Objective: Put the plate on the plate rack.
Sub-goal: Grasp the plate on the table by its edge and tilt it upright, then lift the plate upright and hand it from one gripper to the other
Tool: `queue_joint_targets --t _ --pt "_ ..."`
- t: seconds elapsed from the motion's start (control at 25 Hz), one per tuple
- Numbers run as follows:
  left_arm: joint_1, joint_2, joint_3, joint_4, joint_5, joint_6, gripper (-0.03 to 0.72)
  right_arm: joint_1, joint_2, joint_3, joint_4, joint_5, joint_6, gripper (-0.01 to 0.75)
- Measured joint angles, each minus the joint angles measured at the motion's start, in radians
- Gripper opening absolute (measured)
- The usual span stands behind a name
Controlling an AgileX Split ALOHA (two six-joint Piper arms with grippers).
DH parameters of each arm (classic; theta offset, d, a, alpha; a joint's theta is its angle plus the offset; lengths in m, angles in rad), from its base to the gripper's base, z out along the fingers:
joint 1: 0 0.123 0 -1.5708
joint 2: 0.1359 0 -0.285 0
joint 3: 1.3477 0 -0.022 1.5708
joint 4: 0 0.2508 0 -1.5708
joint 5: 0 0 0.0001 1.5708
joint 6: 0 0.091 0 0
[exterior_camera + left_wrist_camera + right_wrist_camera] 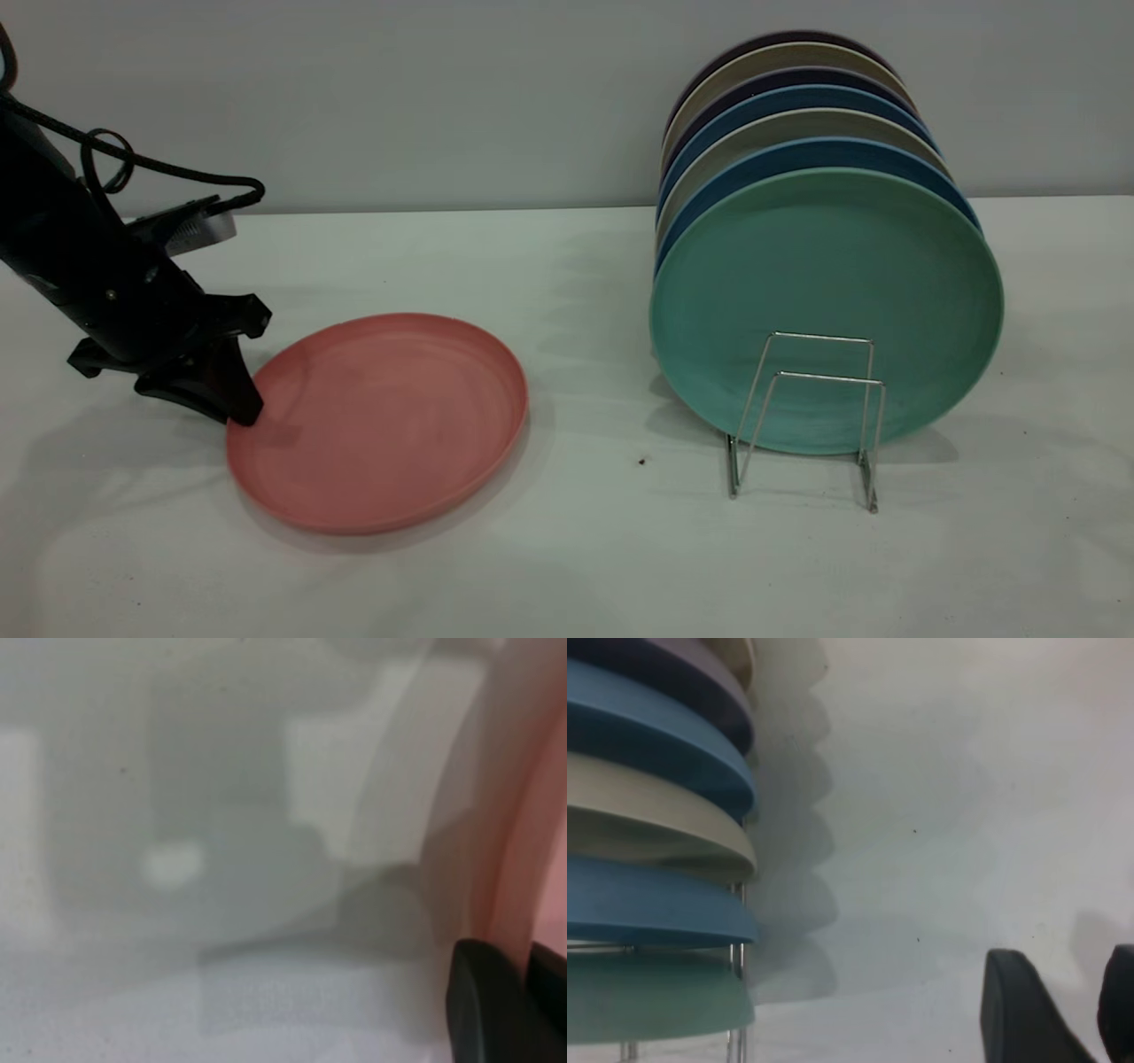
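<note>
Nearest me, the plate (381, 421) lies flat on the table (576, 549), well apart from the plate rack (811, 416); my left gripper (232, 403) sits at its left rim, fingers touching the edge, nearly shut; the rack's front loops stand unfilled; behind them leans the teal plate (824, 292), then blue and beige plates (797, 142); my right gripper (1067, 1010) hangs beside that stack, fingers apart, holding nothing.

teal-green plate (824, 301) frontmost | six plates (797, 115) behind | white table (585, 549)
</note>
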Motion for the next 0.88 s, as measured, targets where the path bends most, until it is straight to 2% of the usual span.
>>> queue_joint_targets --t 0.56,0.72,0.88 --pt "0.0 -0.055 0.0 -0.009 0.01 0.066 0.012 0.0 -0.042 0.0 0.0 -0.003 -0.015 0.243" --pt "0.0 -0.109 0.0 -0.107 0.039 0.152 0.012 0.0 -0.129 0.0 0.005 0.034 -0.018 0.243" --pt "0.0 -0.156 0.0 -0.276 0.103 0.295 0.012 0.0 -0.194 0.0 0.04 0.13 -0.018 0.243"
